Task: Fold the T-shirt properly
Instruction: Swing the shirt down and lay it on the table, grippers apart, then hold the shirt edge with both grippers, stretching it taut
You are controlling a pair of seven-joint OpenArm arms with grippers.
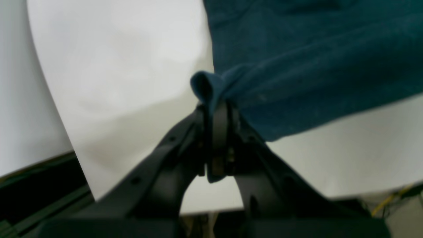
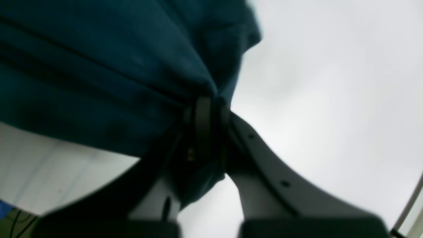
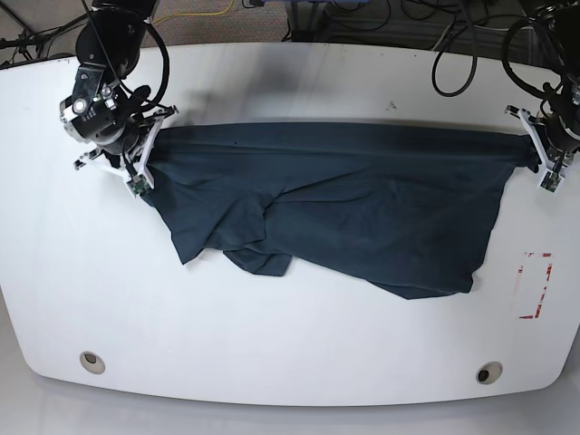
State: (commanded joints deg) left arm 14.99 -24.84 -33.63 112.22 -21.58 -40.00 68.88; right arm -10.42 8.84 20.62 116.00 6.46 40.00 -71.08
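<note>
The dark navy T-shirt (image 3: 344, 208) hangs stretched across the white table between both arms, its upper edge pulled taut and its lower part sagging in wrinkles. My left gripper (image 3: 533, 145), at the right of the base view, is shut on a bunched corner of the T-shirt (image 1: 297, 66); the pinched fold sticks out past the left gripper (image 1: 219, 107). My right gripper (image 3: 149, 136), at the left of the base view, is shut on the opposite corner. In the right wrist view the T-shirt (image 2: 99, 72) gathers into the right gripper (image 2: 205, 105).
The white table (image 3: 272, 344) has rounded corners, with two round holes (image 3: 91, 362) near its front edge. A red dashed rectangle mark (image 3: 535, 285) lies at the right. Cables (image 3: 381, 18) run behind the far edge.
</note>
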